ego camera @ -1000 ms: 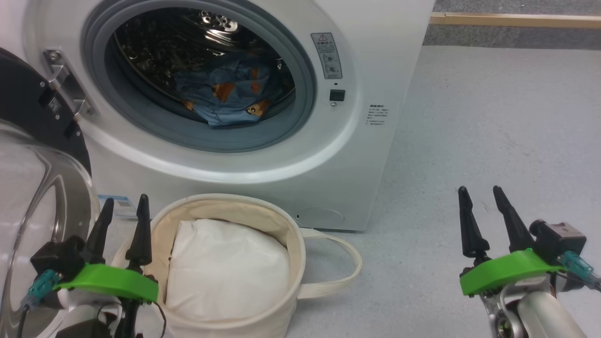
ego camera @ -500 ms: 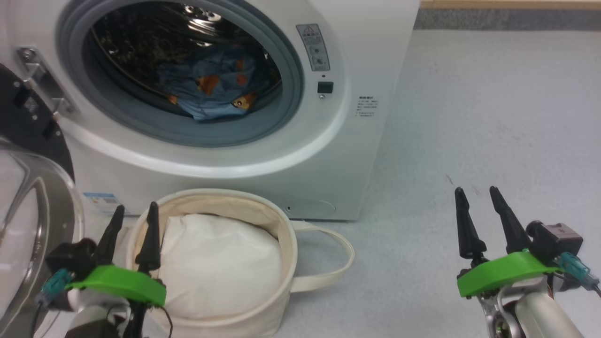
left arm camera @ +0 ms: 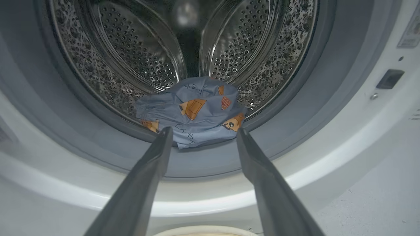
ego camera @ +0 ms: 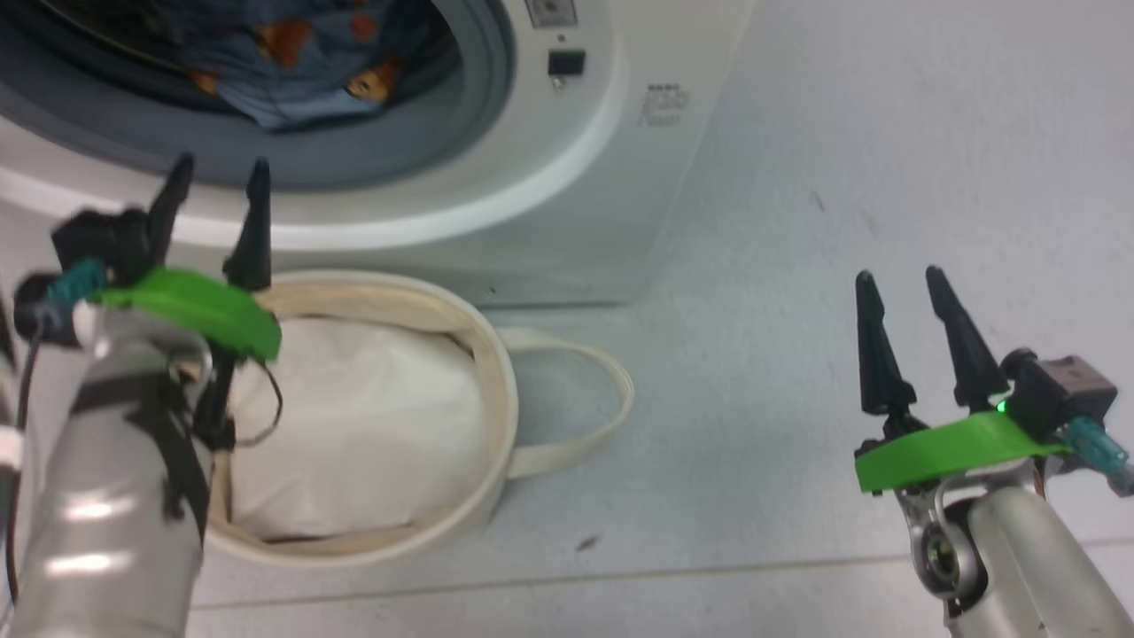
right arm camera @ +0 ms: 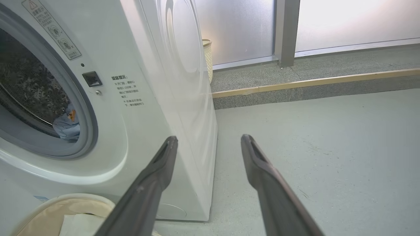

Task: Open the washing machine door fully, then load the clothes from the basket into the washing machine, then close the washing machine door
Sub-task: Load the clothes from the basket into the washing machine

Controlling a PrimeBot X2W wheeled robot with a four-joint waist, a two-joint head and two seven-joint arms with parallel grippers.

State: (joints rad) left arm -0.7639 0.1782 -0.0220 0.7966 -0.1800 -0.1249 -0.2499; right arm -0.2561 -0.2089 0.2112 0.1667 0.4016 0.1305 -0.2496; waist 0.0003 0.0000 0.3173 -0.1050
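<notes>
Loading looks done to me: the bear-print clothes (left arm camera: pixel 193 111) sit low in the washing machine (ego camera: pixel 567 177) drum, and the basket (ego camera: pixel 483 354) just has a white bundle (ego camera: pixel 354 416). Left hand (ego camera: pixel 220 167) and right hand (ego camera: pixel 899 276) are both empty, fingers fully parted. Next job is probably reaching for the door and swinging it shut.

You see the washing machine (ego camera: pixel 549 204) in white, its gasket (left arm camera: pixel 55 137) grey, and its drum (left arm camera: pixel 131 49) shiny steel, dotted all over with small holes. The clothes (left arm camera: pixel 197 114) are light blue, printed with orange-brown bears. Your basket (ego camera: pixel 483 354) is cream canvas, and the bundle (ego camera: pixel 372 416) in it is plain white. Your left claw (ego camera: pixel 221 162) and right claw (ego camera: pixel 898 275) have black fingers (ego camera: pixel 873 354) on bright green mounts (ego camera: pixel 190 306), above silver forearms (ego camera: pixel 106 496). The floor (ego camera: pixel 842 133) is pale grey with faint speckles, the wooden strip (right arm camera: pixel 311 82) is tan, and the latch socket (ego camera: pixel 565 62) is black.
</notes>
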